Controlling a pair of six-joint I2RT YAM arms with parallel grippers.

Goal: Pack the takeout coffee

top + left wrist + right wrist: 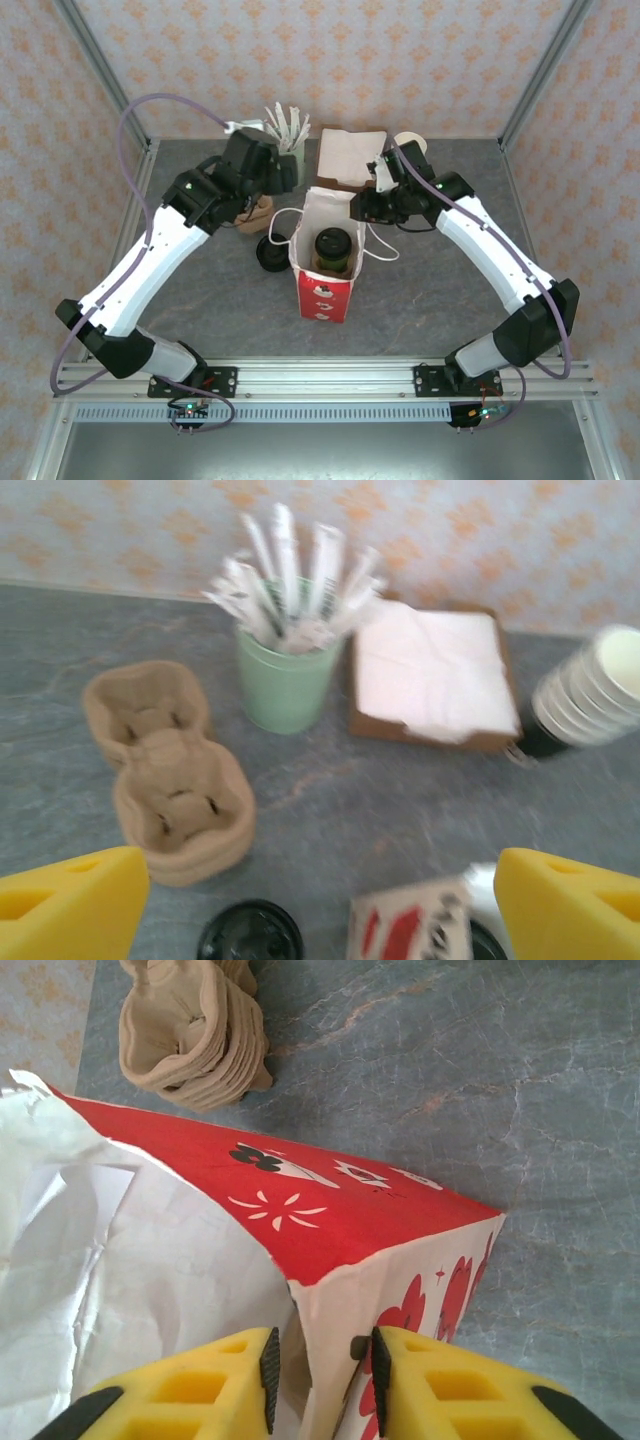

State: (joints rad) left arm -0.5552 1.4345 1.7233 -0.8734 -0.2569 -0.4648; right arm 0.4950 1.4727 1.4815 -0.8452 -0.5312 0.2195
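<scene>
Grey surface (pixel 200 300): red-and-white paper bag (pixel 325 295) stands upright at centre, mouth open. Right pincer (pixel 322 1365) straddles the bag's rim corner with a narrow gap and paper between the pads; can't tell if it's actually clamped. Left pincer (pixel 320 910) is spread wide over the surface near the pulp cup carriers (pixel 170 780). Takeout coffee (pixel 332 245) sits upright inside the bag, black lid up. Loose black lid (pixel 270 252) just left of the bag.

bag (pixel 325 295) mouth open upward, coffee (pixel 333 246) inside, loose lid (pixel 270 253) crowding left
</scene>
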